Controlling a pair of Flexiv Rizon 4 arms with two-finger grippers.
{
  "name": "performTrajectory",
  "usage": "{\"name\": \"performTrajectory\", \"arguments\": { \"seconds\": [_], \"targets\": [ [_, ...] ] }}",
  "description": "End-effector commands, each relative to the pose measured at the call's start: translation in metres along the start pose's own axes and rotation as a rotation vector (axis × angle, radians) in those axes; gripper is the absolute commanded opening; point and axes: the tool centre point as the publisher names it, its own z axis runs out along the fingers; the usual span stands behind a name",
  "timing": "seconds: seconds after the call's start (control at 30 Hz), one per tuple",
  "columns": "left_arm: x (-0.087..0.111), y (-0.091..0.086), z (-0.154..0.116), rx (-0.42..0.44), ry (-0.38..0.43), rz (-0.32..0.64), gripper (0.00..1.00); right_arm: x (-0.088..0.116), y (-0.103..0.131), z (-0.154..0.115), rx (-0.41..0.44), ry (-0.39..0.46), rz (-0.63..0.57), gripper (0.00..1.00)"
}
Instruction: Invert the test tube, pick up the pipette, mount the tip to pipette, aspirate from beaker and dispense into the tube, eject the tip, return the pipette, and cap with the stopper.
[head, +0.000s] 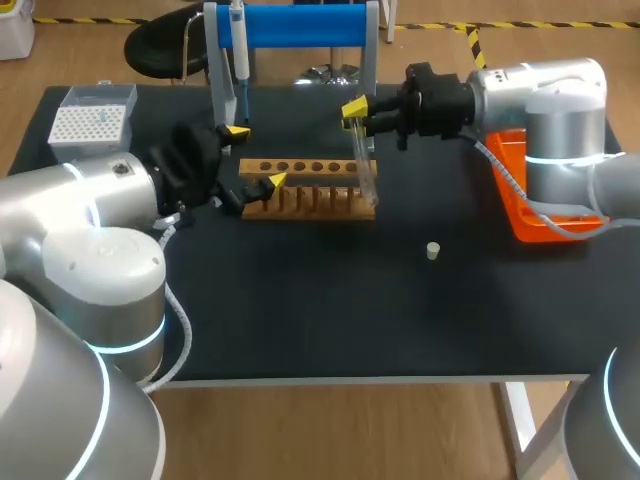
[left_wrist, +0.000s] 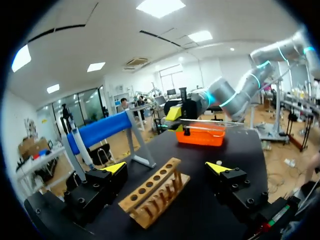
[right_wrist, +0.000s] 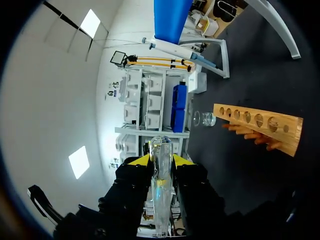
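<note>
My right gripper (head: 358, 112) (right_wrist: 161, 161) is shut on a clear test tube (head: 365, 172) (right_wrist: 161, 195). The tube hangs tilted over the right end of the wooden rack (head: 308, 186) (right_wrist: 260, 124). In the left wrist view the tube (left_wrist: 210, 121) lies level in the right gripper (left_wrist: 175, 118), beyond the rack (left_wrist: 155, 192). My left gripper (head: 255, 156) (left_wrist: 166, 167) stands open at the rack's left end, holding nothing. The pipette (head: 240, 50) (right_wrist: 175, 50) hangs on the blue stand (head: 300, 25). A small stopper (head: 433, 250) lies on the mat. A glass beaker (right_wrist: 204, 119) stands past the rack.
A tip box (head: 92, 115) sits at the table's far left corner. An orange tray (head: 520, 200) (left_wrist: 200, 136) lies at the right edge under my right arm. The blue stand's legs (left_wrist: 135, 145) rise just behind the rack.
</note>
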Motion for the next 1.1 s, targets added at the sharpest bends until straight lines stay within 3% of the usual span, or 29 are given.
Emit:
{"name": "performTrajectory", "arguments": {
  "seconds": [0.03,0.2,0.23,0.3,0.33,0.37,0.43,0.53,0.67,0.8,0.93,1.1],
  "targets": [
    [0.005,0.011,-0.001,0.209,-0.045,0.336,1.00,0.001,0.000,0.000,-0.001,-0.003,0.000,0.00],
    [0.005,0.011,-0.001,0.209,-0.045,0.336,1.00,0.001,0.000,0.000,-0.001,-0.003,0.000,0.00],
    [0.004,0.004,-0.002,0.173,-0.043,0.466,1.00,0.001,0.000,0.000,-0.001,-0.003,0.000,0.00],
    [0.003,-0.009,-0.006,0.402,0.005,0.501,1.00,0.001,0.000,0.000,-0.001,-0.003,0.000,0.00],
    [0.003,-0.011,-0.006,0.369,0.022,0.618,1.00,0.001,0.000,0.000,-0.001,-0.003,0.000,0.00],
    [0.002,-0.012,-0.005,0.363,0.029,0.676,1.00,0.001,0.000,0.000,-0.001,-0.003,0.000,0.00],
    [0.003,-0.013,-0.006,0.492,0.078,0.724,1.00,0.001,0.000,0.000,-0.001,-0.003,0.000,0.00],
    [0.004,-0.010,-0.002,0.475,0.167,0.815,1.00,0.001,0.000,0.000,-0.001,-0.003,0.000,0.00],
    [0.003,-0.010,-0.002,0.474,0.200,0.915,1.00,0.001,0.000,0.000,-0.001,-0.003,0.000,0.00],
    [0.001,-0.010,0.000,0.473,0.215,1.025,1.00,0.001,0.000,0.000,-0.001,-0.003,0.000,0.00],
    [0.006,-0.011,0.001,0.540,0.202,1.087,1.00,0.001,0.000,0.000,-0.001,-0.003,0.000,0.00],
    [0.030,-0.016,0.006,0.623,0.162,1.146,1.00,0.001,0.000,0.000,-0.001,-0.003,0.000,0.00]
  ]
}}
